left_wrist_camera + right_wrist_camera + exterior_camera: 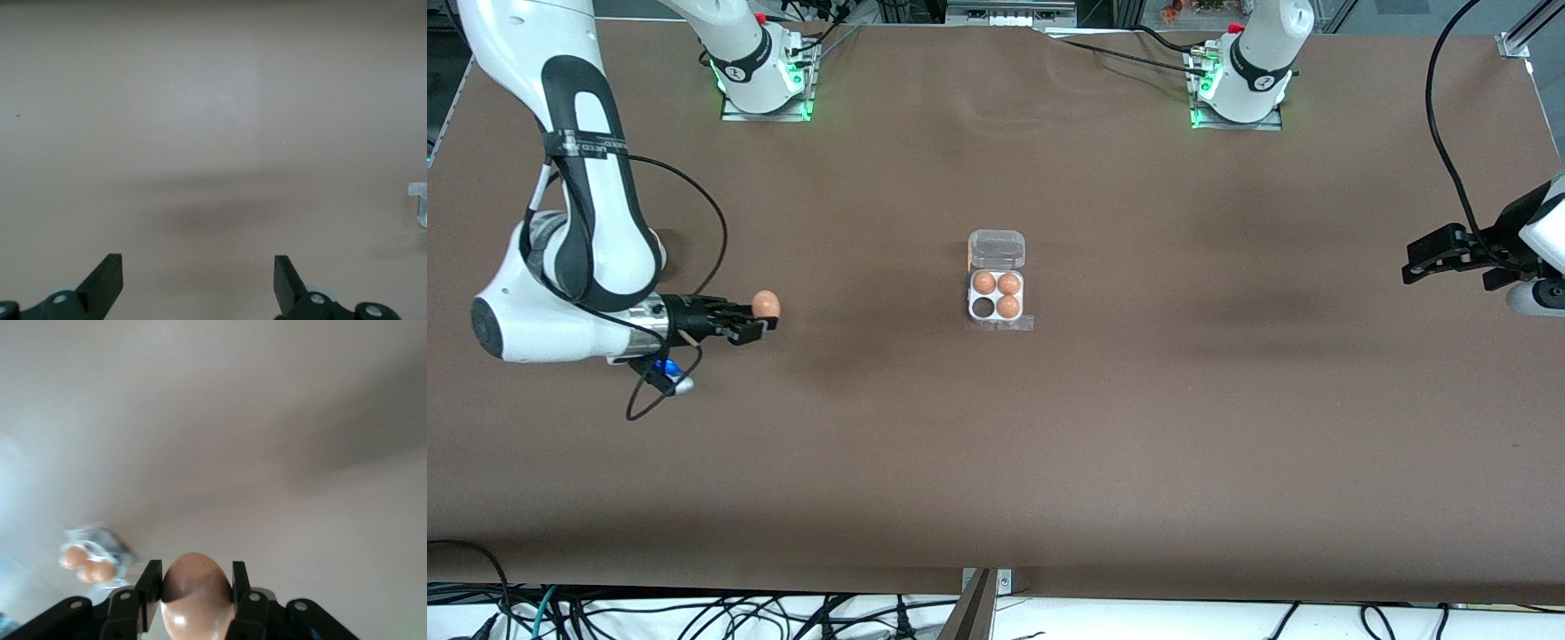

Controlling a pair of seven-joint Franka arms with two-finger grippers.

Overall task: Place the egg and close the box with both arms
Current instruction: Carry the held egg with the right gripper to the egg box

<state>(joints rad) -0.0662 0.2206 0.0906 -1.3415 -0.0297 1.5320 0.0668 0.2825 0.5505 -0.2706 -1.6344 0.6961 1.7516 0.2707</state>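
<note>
My right gripper hangs over the table toward the right arm's end, shut on an orange-brown egg. In the right wrist view the egg sits squeezed between both fingers. The box rests at the table's middle, its clear lid standing open. Three eggs fill its cups and the cup nearest the front camera on the right arm's side is empty. The box also shows blurred in the right wrist view. My left gripper waits open over the left arm's end of the table, its fingertips wide apart over bare table.
The brown table carries nothing else between the box and either gripper. A black cable loops down to the left arm. An edge of the box's clear plastic shows at the rim of the left wrist view.
</note>
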